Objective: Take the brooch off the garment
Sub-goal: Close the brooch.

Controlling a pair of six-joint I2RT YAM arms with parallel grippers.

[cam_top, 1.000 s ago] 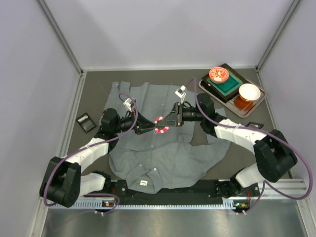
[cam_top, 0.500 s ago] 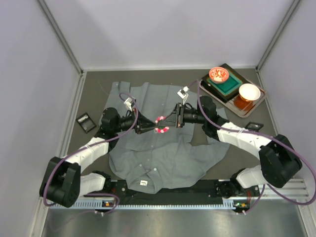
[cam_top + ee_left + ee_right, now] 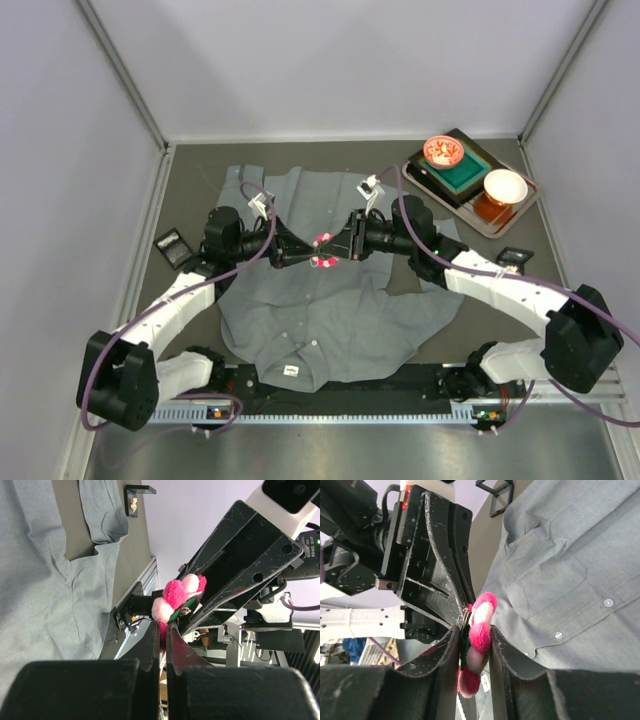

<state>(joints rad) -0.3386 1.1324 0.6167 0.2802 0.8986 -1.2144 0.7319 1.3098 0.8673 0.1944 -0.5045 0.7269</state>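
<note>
The brooch (image 3: 322, 250), a fluffy pink and white piece with a green backing, hangs above the middle of the garment (image 3: 320, 320), a grey button-up shirt spread flat on the dark table. My left gripper (image 3: 311, 254) comes from the left and is shut on the brooch's (image 3: 177, 597) lower edge. My right gripper (image 3: 336, 247) comes from the right with a finger pressed on each side of the brooch (image 3: 481, 625). In the left wrist view the gripper (image 3: 163, 626) shows pink fluff between its tips. The right wrist view shows its gripper (image 3: 475, 630) above the shirt's chest pocket (image 3: 555, 580).
A tray (image 3: 415, 176) at the back right carries a red bowl (image 3: 442, 152), a green block (image 3: 462, 172) and a white bowl (image 3: 505, 185). Small black items lie left of the shirt (image 3: 172, 248) and right of it (image 3: 515, 256). Grey walls close in three sides.
Both grippers, still meeting at the brooch, have stayed nearly in place. The shirt lies as before.
</note>
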